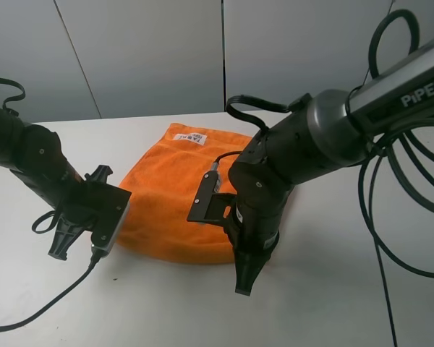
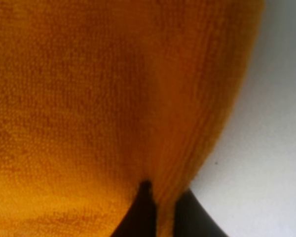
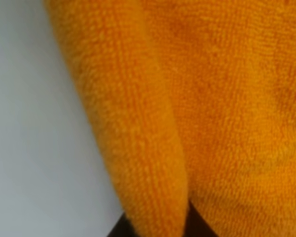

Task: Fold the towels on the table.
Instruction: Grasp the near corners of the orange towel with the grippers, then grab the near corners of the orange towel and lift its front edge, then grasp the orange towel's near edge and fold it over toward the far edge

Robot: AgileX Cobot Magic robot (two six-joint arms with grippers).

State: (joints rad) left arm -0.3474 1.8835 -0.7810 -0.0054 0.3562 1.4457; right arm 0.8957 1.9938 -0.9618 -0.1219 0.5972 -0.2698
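A bright orange terry towel is lying on the white table, in the middle and toward the far side. A small white label is stitched at its far edge; dark lettering is printed on it, too small to be read.

In the left wrist view, a raised ridge of the towel is pinched between the closed black fingers of the left gripper, with bare table beside it. In the right wrist view, a thick rolled edge of the towel is clamped by the right gripper in the same way.

From the high camera, the left gripper is seen low by the near left corner and the right gripper by the near right corner. "PiPER" is printed in white on the right arm.
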